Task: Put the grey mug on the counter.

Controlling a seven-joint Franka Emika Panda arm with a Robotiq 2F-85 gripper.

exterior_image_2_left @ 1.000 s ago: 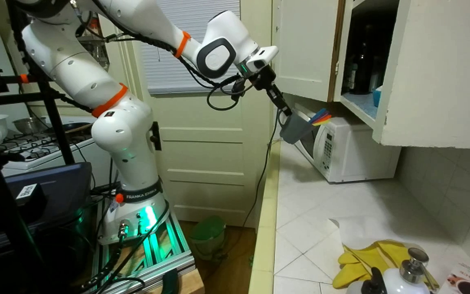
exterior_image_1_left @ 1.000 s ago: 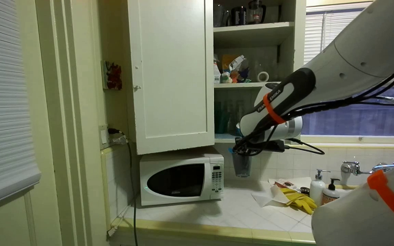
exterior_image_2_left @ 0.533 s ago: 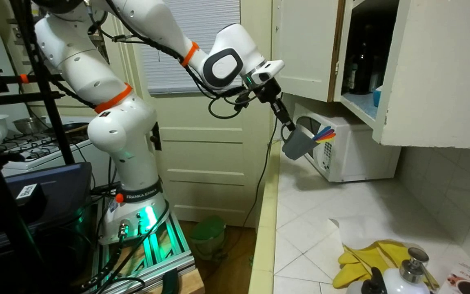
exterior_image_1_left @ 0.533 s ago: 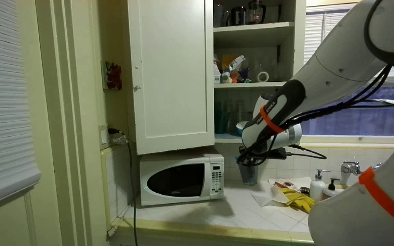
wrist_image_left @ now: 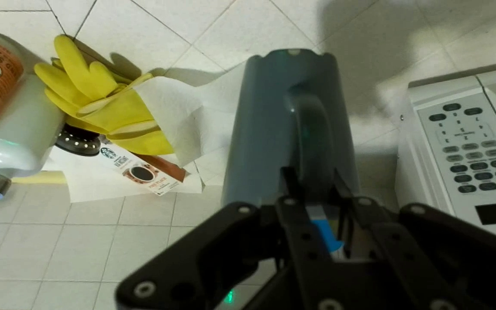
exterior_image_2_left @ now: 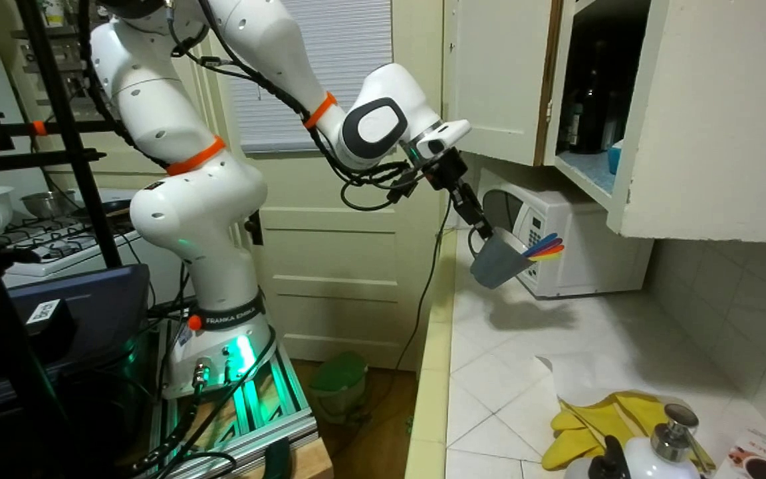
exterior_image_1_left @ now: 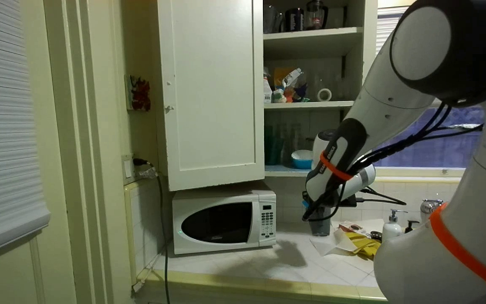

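1. Hours are read from the grey mug [exterior_image_2_left: 497,261] in an exterior view. At 8 o'clock, near it, runs the yellow-tiled edge [exterior_image_2_left: 445,293] of the worktop [exterior_image_2_left: 489,379].
2. White tile spreads at 6 o'clock, giving open room between the mug and the yellow gloves [exterior_image_2_left: 592,419], which lie well apart from it at 5 o'clock.
3. The tool [exterior_image_2_left: 485,232], at 11 o'clock, is clenched on the mug's handle [wrist_image_left: 314,129] and holds the mug above the worktop; a shadow [exterior_image_2_left: 532,314] falls on the tile at 5 o'clock.
4. The white microwave [exterior_image_2_left: 596,246] stands between 2 and 3 o'clock; the wrist view shows a gap between its side and the mug.
5. Farther right, the white cabinet [exterior_image_2_left: 715,120] overhangs the worktop at 2 o'clock, higher than the mug.
6. The mug is tilted: mouth toward 1 or 2 o'clock, base toward 7, handle at 10. Coloured strips [exterior_image_2_left: 546,245], blue, red, orange and yellow, jut out of the mouth.
7. In the wrist view its wall is plain bluish grey, narrowing toward the base, whose rim has shallow notches and one pale spot.
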